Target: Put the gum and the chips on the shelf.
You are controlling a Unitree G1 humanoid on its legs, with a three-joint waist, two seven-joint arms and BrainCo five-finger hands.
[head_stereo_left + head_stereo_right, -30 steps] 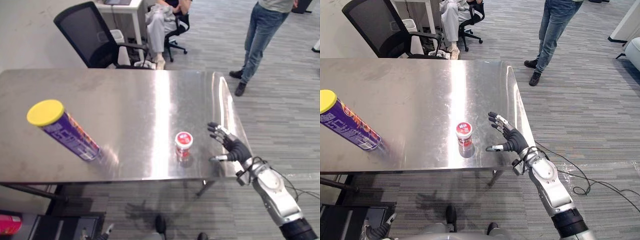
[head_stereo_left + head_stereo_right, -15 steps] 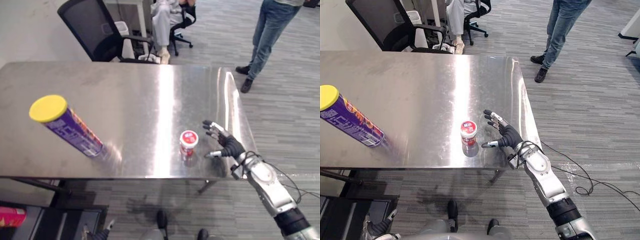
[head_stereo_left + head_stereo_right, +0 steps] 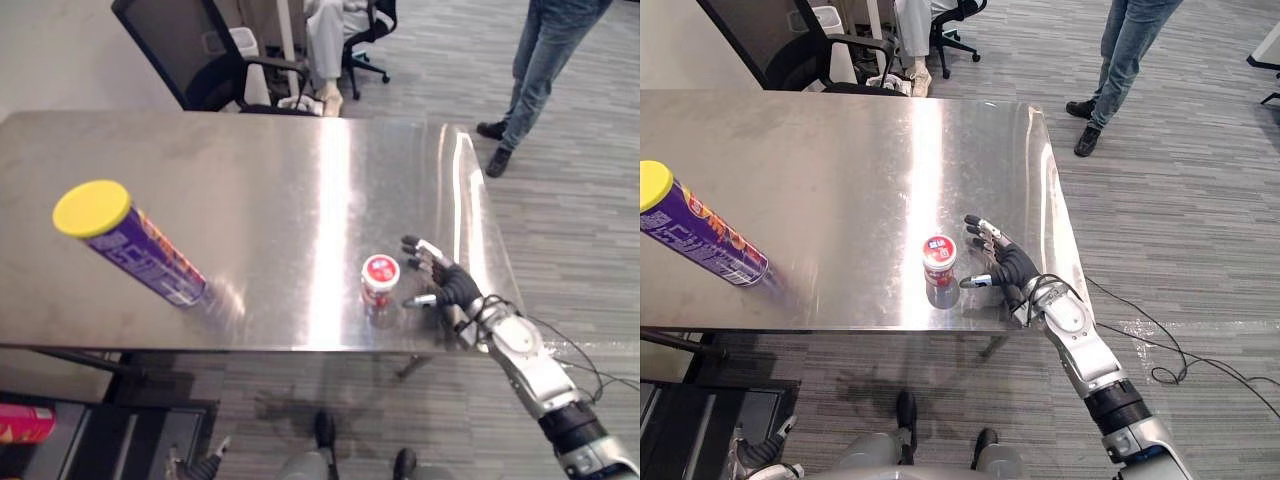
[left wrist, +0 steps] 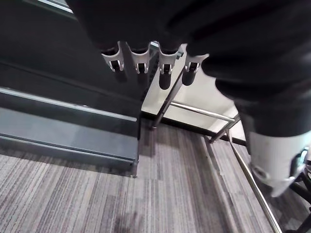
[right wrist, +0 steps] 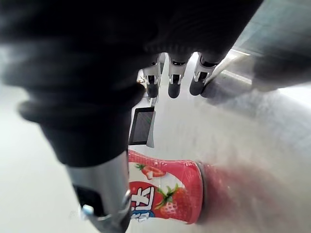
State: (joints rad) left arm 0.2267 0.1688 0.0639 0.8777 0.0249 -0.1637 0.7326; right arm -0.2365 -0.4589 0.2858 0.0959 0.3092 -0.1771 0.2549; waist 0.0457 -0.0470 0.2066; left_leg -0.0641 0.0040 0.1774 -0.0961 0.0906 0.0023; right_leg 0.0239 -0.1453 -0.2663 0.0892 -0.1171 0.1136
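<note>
Standing upright close to the near edge of the brushed stainless-steel table [image 3: 250, 160], the small round red gum pot with a red-and-white lid [image 3: 379, 280] is free of any grasp. The right hand [image 3: 1008, 268] sits just beside the pot on the robot's right. Its fingers are spread wide and its thumb is held apart, so the hand is empty. The right wrist view shows the pot lying between thumb and fingers with no visible contact. Judgement: the hand is set this way to enclose the pot from the side, and the current step is the approach to pick up the gum.

Well apart from the pot, on the robot's left, the tall purple chip tube with a yellow lid [image 3: 130, 248] stands on its base. Neither item is on a shelf yet.

The left hand [image 4: 165, 73] hangs low over striped grey carpet, fingers relaxed and empty, apparently idle.

Beyond the pot, past the table's far edge, are a black mesh office chair [image 3: 190, 50], a seated person [image 3: 325, 35] and a standing person in jeans [image 3: 540, 60].
</note>
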